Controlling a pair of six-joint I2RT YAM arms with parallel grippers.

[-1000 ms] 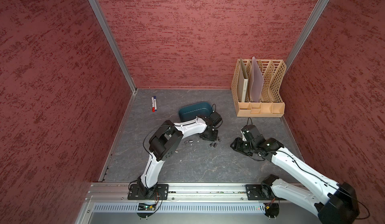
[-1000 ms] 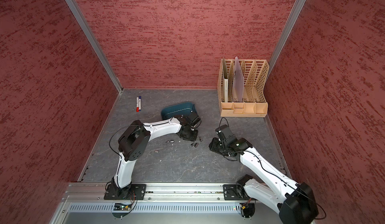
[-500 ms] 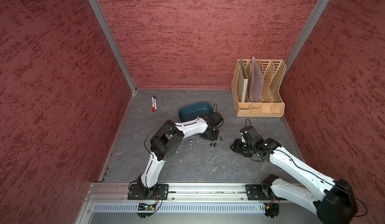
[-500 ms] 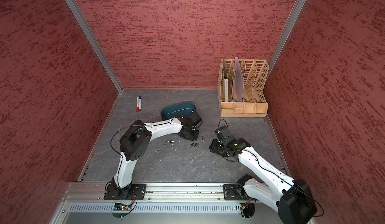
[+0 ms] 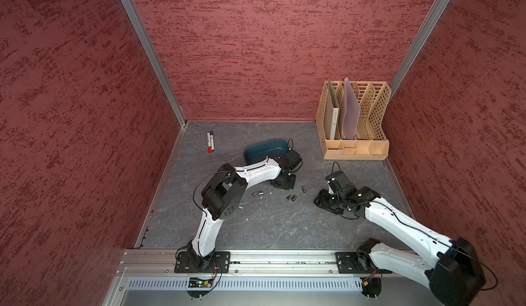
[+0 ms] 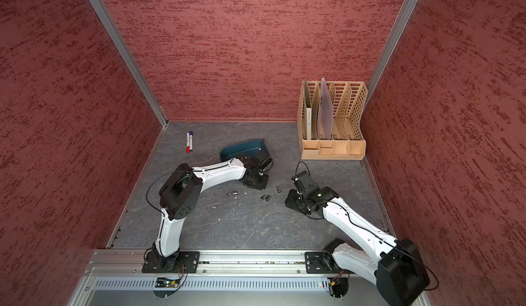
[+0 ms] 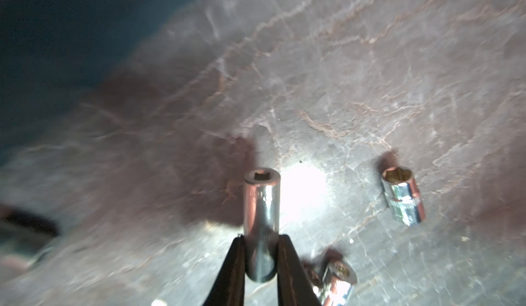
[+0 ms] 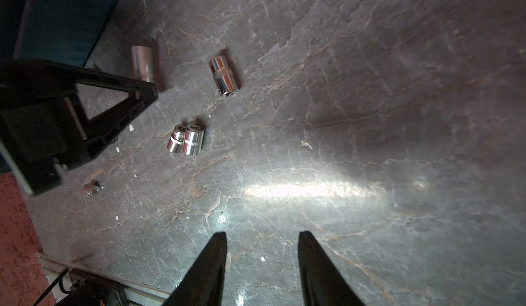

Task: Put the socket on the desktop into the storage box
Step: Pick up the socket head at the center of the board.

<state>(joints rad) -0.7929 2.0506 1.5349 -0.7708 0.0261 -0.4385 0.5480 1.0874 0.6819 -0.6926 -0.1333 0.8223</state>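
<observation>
Left gripper (image 7: 262, 236) newly clamped on slim chrome socket (image 7: 262, 199), square hole at tip, right gripper (image 8: 262, 233) parted

Rough red textured walls (image 5: 256, 48) with silver metal corner strips (image 5: 148, 51) close three sides. Beyond the right claw (image 8: 262, 233), a beige lattice plastic file rack (image 5: 355, 149) stands against the back wall. White glare (image 8: 307, 190) marks the dark grey veined worktop (image 8: 398, 91) just ahead of that claw.

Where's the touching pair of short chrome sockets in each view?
Top view: pair of short chrome sockets, just below picture centre.
Top view: pair, just below centre.
Left wrist: pair beside the left claw gripping a tall chrome socket.
Right wrist: pair ahead of the open right claw.
Shared landmark: dark teal plastic storage box.
</observation>
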